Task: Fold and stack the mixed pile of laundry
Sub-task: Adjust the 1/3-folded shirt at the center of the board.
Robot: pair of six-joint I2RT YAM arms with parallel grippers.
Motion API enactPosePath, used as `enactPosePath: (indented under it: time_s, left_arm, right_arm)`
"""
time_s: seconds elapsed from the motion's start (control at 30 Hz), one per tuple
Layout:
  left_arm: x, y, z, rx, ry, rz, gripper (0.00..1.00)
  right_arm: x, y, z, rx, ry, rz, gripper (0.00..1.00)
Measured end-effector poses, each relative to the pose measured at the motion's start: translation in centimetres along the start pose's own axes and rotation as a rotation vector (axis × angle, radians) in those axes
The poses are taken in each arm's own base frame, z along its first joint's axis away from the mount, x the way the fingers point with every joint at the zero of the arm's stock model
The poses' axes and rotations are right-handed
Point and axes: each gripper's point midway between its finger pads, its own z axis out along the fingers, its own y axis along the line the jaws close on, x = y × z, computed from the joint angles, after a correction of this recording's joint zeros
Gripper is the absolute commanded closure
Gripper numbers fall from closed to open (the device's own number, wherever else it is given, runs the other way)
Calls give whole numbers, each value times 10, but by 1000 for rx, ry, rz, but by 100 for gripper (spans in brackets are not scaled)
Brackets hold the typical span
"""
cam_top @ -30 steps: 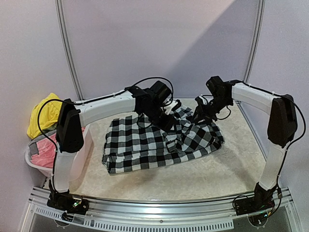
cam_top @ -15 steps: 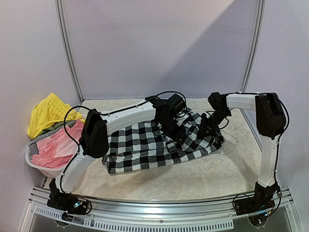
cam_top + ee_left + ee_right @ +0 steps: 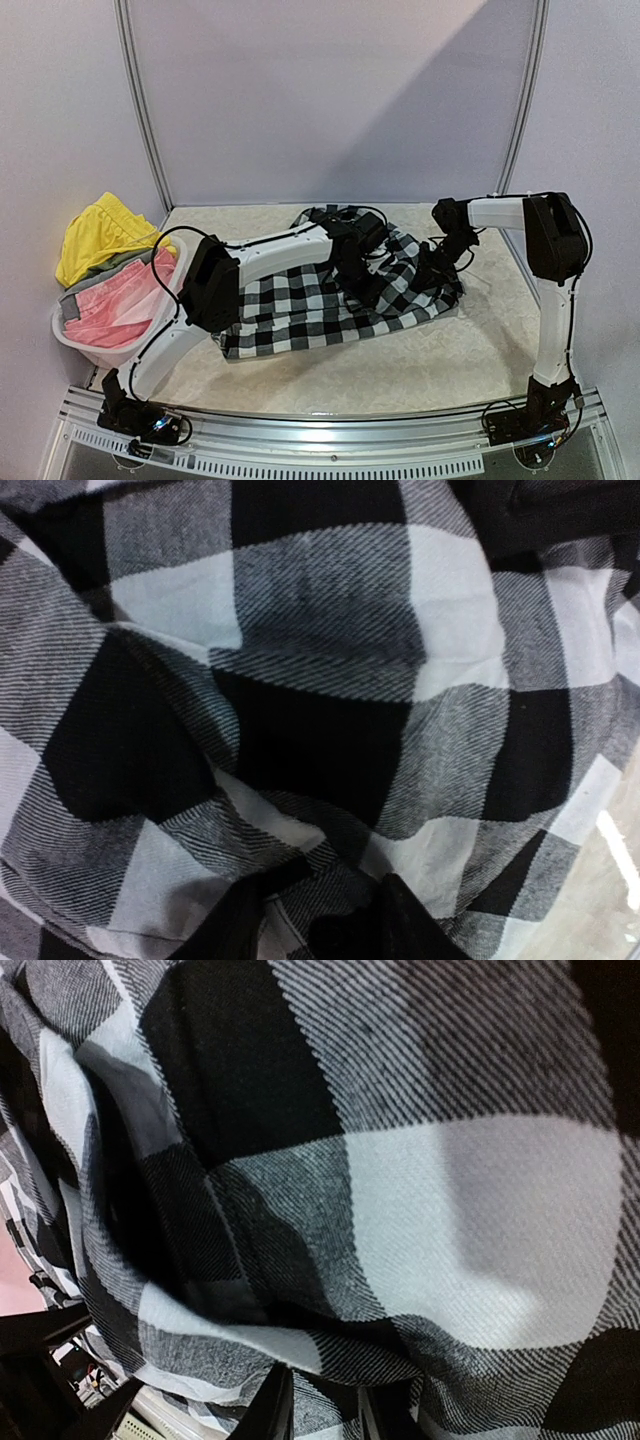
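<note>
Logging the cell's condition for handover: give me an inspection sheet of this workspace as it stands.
Surface: pale speckled table, no spills seen.
Job's things: checked shirt rumpled mid-table; yellow garment, grey garment and pink garment heaped in the white basket at left.
Clutter: nothing seen.
Grippers: left gripper and right gripper both down in the shirt's right half, cloth between their jaws.
Cables: black cables loop along both arms, none visibly snagged.
Surroundings: plain walls, metal posts, rail at the near edge.

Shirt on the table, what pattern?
Black-and-white check on the shirt; shows best in the left wrist view.
</note>
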Motion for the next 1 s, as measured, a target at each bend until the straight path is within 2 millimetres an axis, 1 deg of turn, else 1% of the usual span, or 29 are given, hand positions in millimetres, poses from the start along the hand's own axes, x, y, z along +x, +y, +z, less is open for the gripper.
enactPosePath:
  time_s: [0.03,0.1,0.13,0.2,0.37,0.47,0.53,0.6,0.73,0.83,0.9,1.0]
  left_arm:
    - [0,2,0,-14,-2,3,68]
    - [-1,5,0,-48,-8,18,85]
    - [-2,5,1,-59,-10,16,90]
    - [-2,7,0,-85,-12,36,97]
    - [-3,10,-2,-118,-20,51,98]
    - [0,12,-9,-126,-15,65,97]
    - [1,12,-18,-127,-16,71,96]
    - [-1,13,-33,-126,-27,73,95]
    - [-10,16,-72,-98,-79,67,95]
    - [-16,20,-96,-78,-113,67,96]
    - [-16,22,-105,-57,-125,70,97]
    - [-8,21,-103,-22,-105,84,100]
  right_arm:
    - [0,0,0,0,1,0,77]
    - [1,0,0,2,5,1,77]
    - [1,0,0,2,5,2,77]
    - [2,-1,0,2,7,3,78]
    - [3,-1,0,4,10,6,78]
    - [3,-1,0,4,11,7,78]
    - [3,-1,0,4,11,10,78]
    - [3,-1,0,5,11,10,78]
    - [3,-1,0,5,12,11,78]
    - [2,-1,0,6,13,12,78]
    - [2,-1,0,6,14,13,78]
    - [2,-1,0,9,15,15,78]
